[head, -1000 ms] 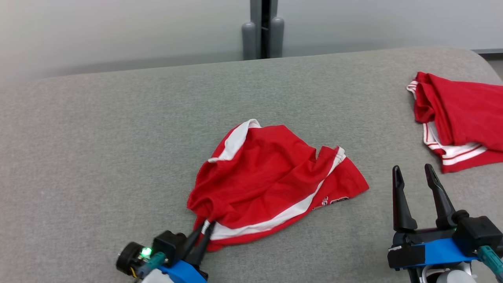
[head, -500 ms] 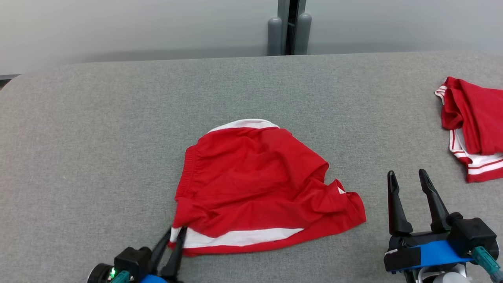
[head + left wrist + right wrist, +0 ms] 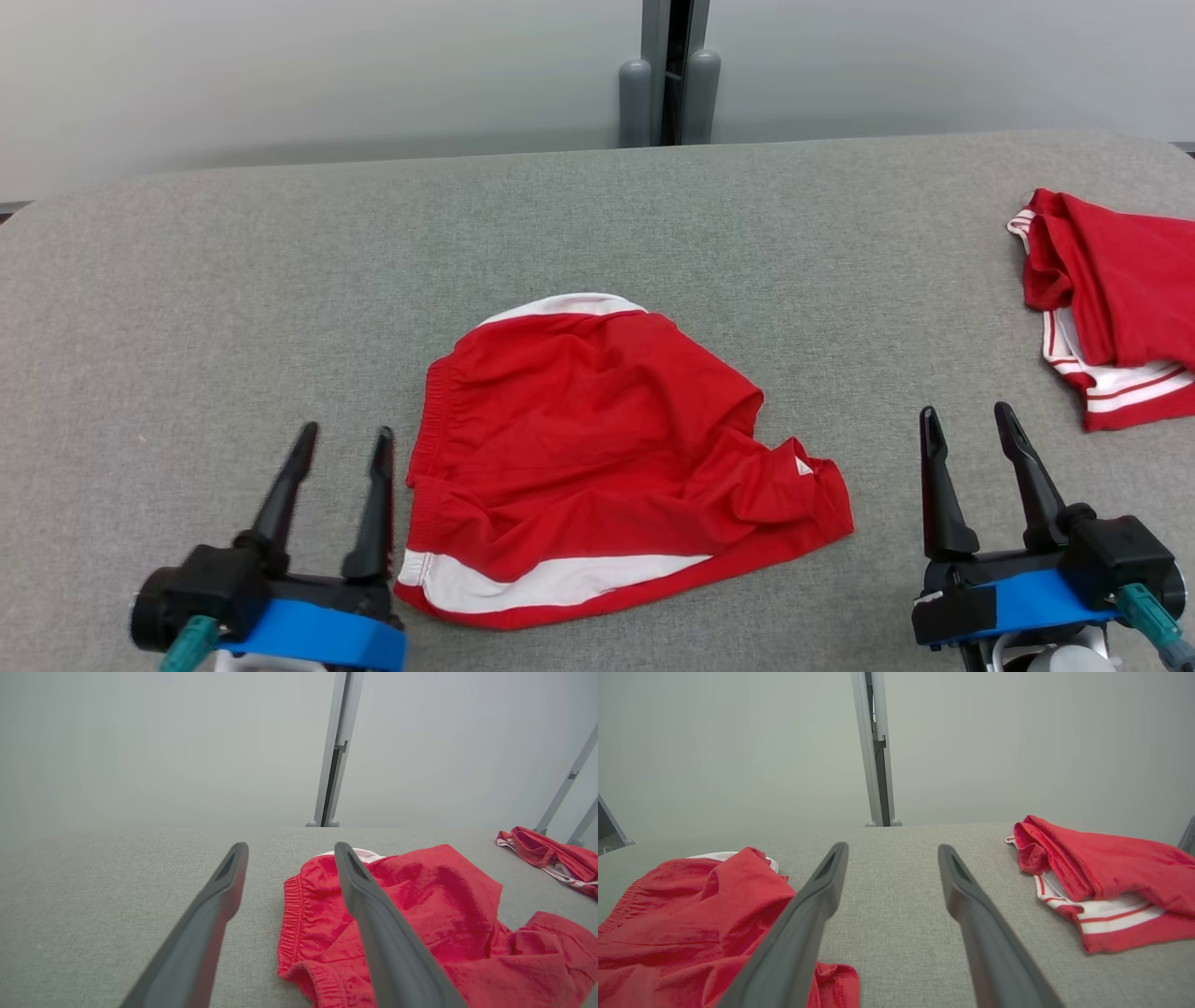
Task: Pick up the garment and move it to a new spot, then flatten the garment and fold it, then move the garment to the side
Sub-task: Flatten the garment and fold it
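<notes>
Change: left gripper (image 3: 345, 431) has let go of the near-left corner of the crumpled red fabric shorts (image 3: 597, 448), which it pinched a moment ago. Its fingers now stand apart and off the cloth. The shorts lie much as they did half a second ago.
Left gripper: near left of the scene, its two long dark fingers spread wide with nothing between them. Its right finger stands just beside the shorts' left edge, but does not touch them. In the left wrist view (image 3: 290, 847) that finger crosses in front of the red cloth to the right of the gathered waistband.
Right gripper (image 3: 965, 411): near right, jaws wide apart and holding nothing. It stands over bare surface between the two garments, apart from both.
Shorts: in the middle of the surface, loose and wrinkled, not flat. The elastic waistband is to the left, a white stripe runs along the near edge, and white trim shows at the far edge. The right side is bunched into folds.
Second garment: a pile of red cloth with white stripes (image 3: 1120, 280) at the far right, partly cut off by the frame edge and well apart from the shorts.
Surface: grey woven fabric-covered table (image 3: 233, 308) with rounded far corners.
Background: pale grey wall, with a grey upright post (image 3: 667, 75) at the middle of the far edge.
</notes>
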Robot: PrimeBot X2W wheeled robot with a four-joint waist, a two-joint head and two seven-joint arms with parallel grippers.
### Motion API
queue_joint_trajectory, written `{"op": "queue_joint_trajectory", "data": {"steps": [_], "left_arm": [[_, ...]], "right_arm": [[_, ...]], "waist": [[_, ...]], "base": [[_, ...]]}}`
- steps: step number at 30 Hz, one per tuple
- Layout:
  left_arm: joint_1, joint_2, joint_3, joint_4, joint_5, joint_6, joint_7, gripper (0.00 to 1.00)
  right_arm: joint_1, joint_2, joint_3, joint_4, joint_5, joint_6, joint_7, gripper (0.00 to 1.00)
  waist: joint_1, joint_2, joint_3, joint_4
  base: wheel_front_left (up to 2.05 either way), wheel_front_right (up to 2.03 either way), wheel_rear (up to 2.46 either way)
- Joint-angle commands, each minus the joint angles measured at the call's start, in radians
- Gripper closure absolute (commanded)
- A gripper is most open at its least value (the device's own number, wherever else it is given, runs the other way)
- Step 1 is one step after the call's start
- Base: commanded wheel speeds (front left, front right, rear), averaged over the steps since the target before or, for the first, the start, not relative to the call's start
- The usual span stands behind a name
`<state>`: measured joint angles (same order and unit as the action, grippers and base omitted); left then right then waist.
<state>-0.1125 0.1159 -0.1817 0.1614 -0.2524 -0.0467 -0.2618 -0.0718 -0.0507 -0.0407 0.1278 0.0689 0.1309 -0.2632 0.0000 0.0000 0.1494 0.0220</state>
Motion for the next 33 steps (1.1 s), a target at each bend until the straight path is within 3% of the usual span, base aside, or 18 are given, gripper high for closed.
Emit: {"op": "queue_joint_trajectory", "data": {"steps": [1,13,24,33], "left_arm": [[0.004,-0.008,0.041,-0.013,0.014,-0.005,-0.004,0.0],[-0.004,-0.046,0.192,-0.015,0.082,-0.035,-0.004,0.0],[-0.008,-0.06,0.217,-0.014,0.105,-0.054,-0.004,0.0],[-0.025,-0.064,0.212,-0.006,0.101,-0.062,-0.004,0.0]], "right_arm": [[0.003,0.001,0.003,0.006,-0.005,0.0,-0.002,0.0],[0.005,-0.004,0.054,0.026,-0.018,0.0,-0.002,0.0],[0.016,-0.079,0.258,0.088,-0.001,0.0,-0.002,0.0],[-0.071,-0.109,0.373,0.23,0.019,0.0,-0.002,0.0]], "waist": [[0.0,0.0,-0.004,-0.006],[0.0,0.0,-0.008,-0.017],[0.0,0.0,0.0,-0.012],[0.0,0.0,0.027,0.016]], "base": [[0.0,0.0,0.0],[0.0,0.0,0.0],[0.0,0.0,0.0],[0.0,0.0,0.0]]}}
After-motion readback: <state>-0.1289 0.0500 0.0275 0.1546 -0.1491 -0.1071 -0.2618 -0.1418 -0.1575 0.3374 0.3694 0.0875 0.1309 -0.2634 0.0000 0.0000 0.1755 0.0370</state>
